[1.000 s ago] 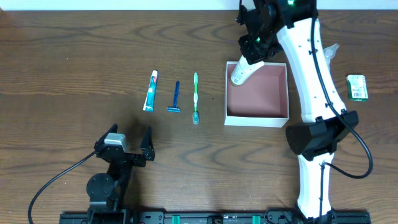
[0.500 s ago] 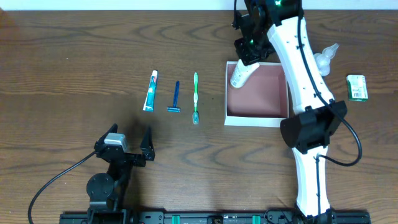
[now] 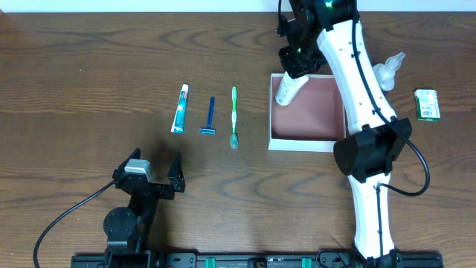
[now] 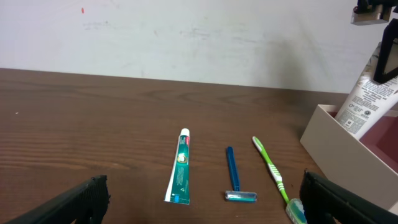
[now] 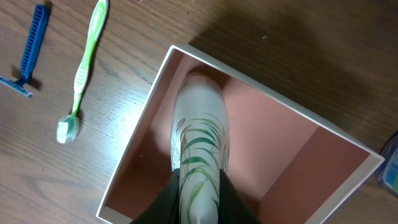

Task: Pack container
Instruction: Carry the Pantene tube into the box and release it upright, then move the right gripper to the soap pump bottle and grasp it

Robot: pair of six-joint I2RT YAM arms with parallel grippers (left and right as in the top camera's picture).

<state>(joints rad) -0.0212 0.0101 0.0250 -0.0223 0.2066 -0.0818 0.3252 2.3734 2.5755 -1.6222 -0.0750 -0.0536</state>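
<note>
Close to the front edge of the surface, on the left side, the left tool (image 3: 155, 159) stands wide open and holds nothing.

Further in, around the middle of the surface, three things lie in a row, side by side and apart from each other: a toothpaste tube (image 3: 180, 109) on the left, a blue razor (image 3: 210, 117) in the middle and a green toothbrush (image 3: 234, 117) on the right. The head of the razor and the bristles of the toothbrush point to the front edge.

Just to the right of the toothbrush stands the container (image 3: 316, 115), a square white box with a pink inside, in the right half of the surface, towards the far edge. A white bottle (image 3: 286, 91) with green leaves printed on it leans in its far left corner; its lower end is inside the box and its upper end is tilted out over the far wall.

The right tool (image 3: 296, 67) is closed on the upper end of this bottle, one finger on each side.

Behind the far right corner of the container lies a clear bottle (image 3: 387, 68), partly hidden by the right arm. A small green packet (image 3: 427, 104) lies near the right edge.
</note>
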